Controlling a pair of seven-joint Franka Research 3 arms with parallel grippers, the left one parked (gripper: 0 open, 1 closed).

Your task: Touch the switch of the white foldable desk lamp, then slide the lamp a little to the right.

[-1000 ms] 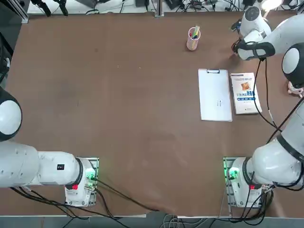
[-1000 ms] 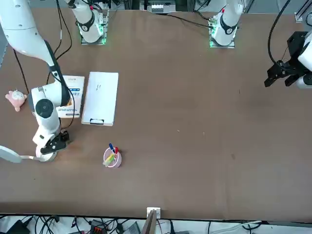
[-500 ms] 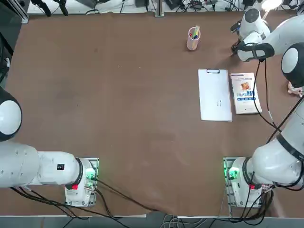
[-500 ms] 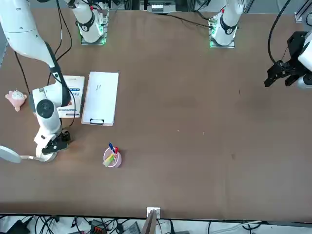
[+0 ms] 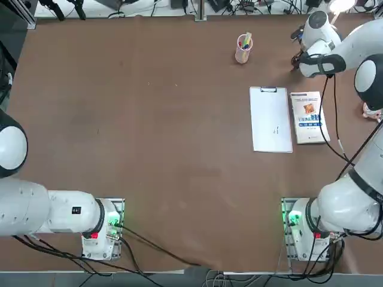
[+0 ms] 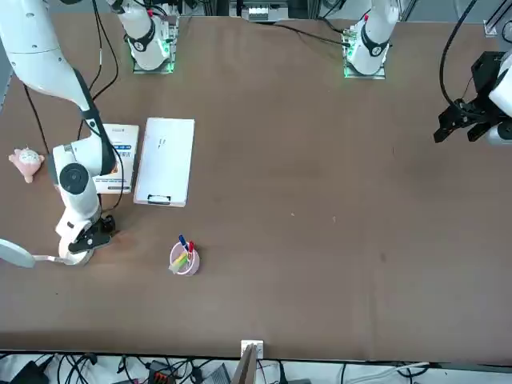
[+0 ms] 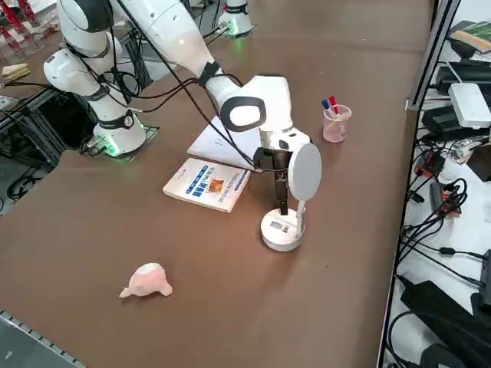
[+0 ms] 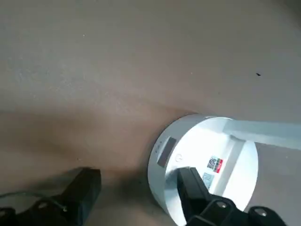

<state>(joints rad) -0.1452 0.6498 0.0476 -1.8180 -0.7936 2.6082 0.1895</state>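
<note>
Two steps outstanding or unconfirmed: switch touch and slide

The white desk lamp (image 7: 284, 207) is found at the far right corner of the table (image 5: 149, 149), beyond the book (image 7: 207, 184), its round base (image 8: 204, 165) flat on the surface and its head lit. The right gripper (image 8: 136, 197) is held low over the base with its fingers spread wide; one finger (image 8: 195, 188) is seen over the disc, the other (image 8: 84, 188) off it, nothing pinched. Contact with the switch cannot be confirmed. The slide to the right is judged not yet begun
</note>
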